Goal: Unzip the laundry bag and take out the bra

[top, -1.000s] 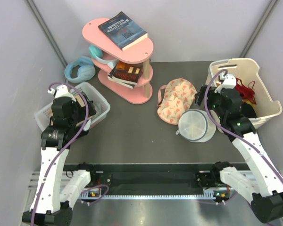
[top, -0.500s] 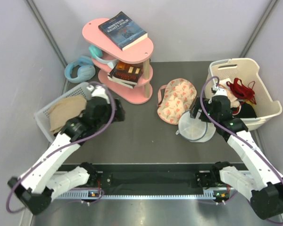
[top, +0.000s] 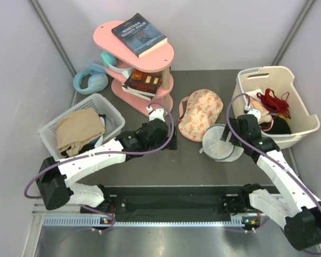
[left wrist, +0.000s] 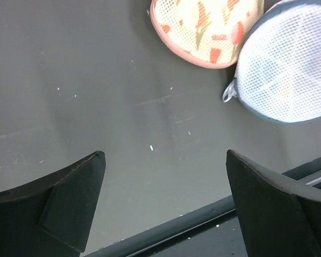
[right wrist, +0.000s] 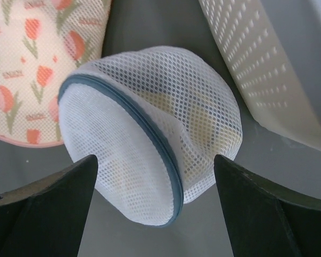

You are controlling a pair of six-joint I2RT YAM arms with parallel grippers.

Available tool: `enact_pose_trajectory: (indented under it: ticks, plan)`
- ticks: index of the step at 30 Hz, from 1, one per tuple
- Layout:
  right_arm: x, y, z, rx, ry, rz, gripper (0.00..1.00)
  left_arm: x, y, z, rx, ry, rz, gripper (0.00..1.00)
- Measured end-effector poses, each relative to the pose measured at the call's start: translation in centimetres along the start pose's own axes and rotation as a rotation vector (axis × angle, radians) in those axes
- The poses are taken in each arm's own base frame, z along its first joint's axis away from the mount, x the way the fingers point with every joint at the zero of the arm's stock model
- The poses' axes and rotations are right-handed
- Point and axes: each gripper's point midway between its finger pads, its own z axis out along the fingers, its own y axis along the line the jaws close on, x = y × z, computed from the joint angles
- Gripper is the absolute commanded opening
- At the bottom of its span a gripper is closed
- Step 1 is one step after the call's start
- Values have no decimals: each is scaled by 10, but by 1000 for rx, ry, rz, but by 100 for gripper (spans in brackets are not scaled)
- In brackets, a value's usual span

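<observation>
Your bag (right wrist: 144, 128) looks zipped, bra (right wrist: 206, 126) inside — nothing done yet. Right gripper (right wrist: 155, 159) hovers over it, spread, empty; left gripper (left wrist: 164, 156), also spread, hangs near.

1. The left arm (top: 91, 159) is low and bent sharply at the elbow, reaching across toward the right.
2. The left gripper (left wrist: 165, 155) points downward, its fingers (left wrist: 69, 198) spread wide and holding nothing.
3. The right arm (top: 281, 168) leans forward and inward, its wrist tipped down.
4. The right gripper (right wrist: 155, 159) faces down, jaws wide apart, gripping nothing.
</observation>
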Motion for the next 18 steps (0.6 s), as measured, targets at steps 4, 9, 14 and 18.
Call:
enact_pose_trajectory:
  ticks: [4, 9, 14, 18]
  plan:
    - [19, -5, 10, 16, 46, -16, 59, -8, -4, -6, 21, -29, -23, 99]
    - [32, 8, 18, -46, 99, -62, 10, -20, 1, -24, 33, -94, -61, 99]
    - [37, 43, 10, -213, 143, -103, 0, -32, 14, -43, 22, -176, -107, 99]
    - [31, 92, -17, -430, 159, -187, 0, -48, 21, -61, 18, -253, -131, 99]
